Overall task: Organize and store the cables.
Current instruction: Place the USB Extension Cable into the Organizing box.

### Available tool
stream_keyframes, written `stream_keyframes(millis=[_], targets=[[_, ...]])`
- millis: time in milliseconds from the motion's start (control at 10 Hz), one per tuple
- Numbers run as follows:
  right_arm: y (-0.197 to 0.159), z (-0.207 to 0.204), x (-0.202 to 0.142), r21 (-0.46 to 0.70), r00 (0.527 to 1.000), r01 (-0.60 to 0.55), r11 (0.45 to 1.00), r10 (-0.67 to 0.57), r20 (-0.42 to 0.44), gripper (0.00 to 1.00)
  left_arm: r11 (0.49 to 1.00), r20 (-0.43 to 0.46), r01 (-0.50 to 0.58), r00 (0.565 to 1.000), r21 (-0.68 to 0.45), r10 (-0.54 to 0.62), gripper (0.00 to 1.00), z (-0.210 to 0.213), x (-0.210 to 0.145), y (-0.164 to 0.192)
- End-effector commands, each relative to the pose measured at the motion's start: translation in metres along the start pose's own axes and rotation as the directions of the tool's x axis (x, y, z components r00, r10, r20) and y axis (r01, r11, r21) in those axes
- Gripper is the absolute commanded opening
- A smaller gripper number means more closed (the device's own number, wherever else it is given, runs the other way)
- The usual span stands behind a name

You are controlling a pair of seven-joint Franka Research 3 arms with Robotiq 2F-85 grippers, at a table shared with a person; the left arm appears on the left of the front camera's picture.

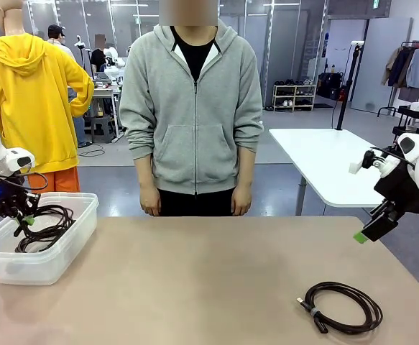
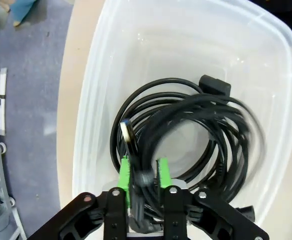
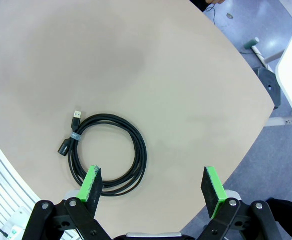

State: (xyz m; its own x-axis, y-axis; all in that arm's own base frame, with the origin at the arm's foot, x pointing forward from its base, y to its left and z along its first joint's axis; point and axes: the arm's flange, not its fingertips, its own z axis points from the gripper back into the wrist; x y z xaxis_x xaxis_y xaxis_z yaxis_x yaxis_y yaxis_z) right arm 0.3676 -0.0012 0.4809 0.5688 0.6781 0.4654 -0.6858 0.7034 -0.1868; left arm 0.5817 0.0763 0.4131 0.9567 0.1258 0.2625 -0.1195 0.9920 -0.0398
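A clear plastic box [image 1: 82, 213] stands at the table's left edge with coiled black cables [image 1: 49, 224] in it. My left gripper [image 1: 26, 218] hangs inside the box over them. In the left wrist view its green pads [image 2: 124, 175] stand a little apart around a blurred plug end of a coil [image 2: 196, 125], which still hangs there above the other cables in the box [image 2: 95, 75]; my left gripper [image 2: 143, 175] is just starting to let it go. Another coiled cable [image 1: 340, 307] lies on the table at front right. My right gripper [image 1: 371, 230] hovers above it, wide open and holding nothing; from that wrist the coil [image 3: 105, 150] lies just ahead of my right gripper [image 3: 151, 185].
A person in a grey hoodie [image 1: 192, 108] stands at the far edge, hands down at their sides. The tan tabletop [image 1: 195, 280] is bare in the middle. A white table [image 1: 324, 162] stands beyond the right corner.
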Motion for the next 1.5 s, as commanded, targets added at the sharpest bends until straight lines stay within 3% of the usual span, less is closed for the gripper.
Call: stream_keyframes(millis=[0,200,700,800,1400], targets=[[0.001,0.001,0.0,0.006,1.0,0.023,1.0,-0.023,-0.001,1.0,1.0,0.005,-0.01,1.0,-0.018,0.011,0.76,0.006,-0.002,-0.006],[0.001,0.001,0.0,0.006,1.0,0.023,1.0,-0.023,-0.001,1.0,1.0,0.003,-0.024,1.0,-0.017,0.024,1.0,0.009,-0.003,-0.009],[0.001,0.001,0.0,0.006,1.0,0.023,1.0,-0.023,-0.001,1.0,1.0,0.008,0.005,1.0,0.008,-0.005,1.0,0.026,-0.019,-0.014],[0.001,0.001,0.0,0.006,1.0,0.023,1.0,-0.023,-0.001,1.0,1.0,0.017,-0.01,1.0,-0.009,0.011,1.0,0.013,-0.002,-0.013],[0.001,0.001,0.0,0.006,1.0,0.023,1.0,-0.023,-0.001,1.0,1.0,0.017,-0.01,1.0,-0.009,0.011,1.0,0.013,-0.002,-0.013]])
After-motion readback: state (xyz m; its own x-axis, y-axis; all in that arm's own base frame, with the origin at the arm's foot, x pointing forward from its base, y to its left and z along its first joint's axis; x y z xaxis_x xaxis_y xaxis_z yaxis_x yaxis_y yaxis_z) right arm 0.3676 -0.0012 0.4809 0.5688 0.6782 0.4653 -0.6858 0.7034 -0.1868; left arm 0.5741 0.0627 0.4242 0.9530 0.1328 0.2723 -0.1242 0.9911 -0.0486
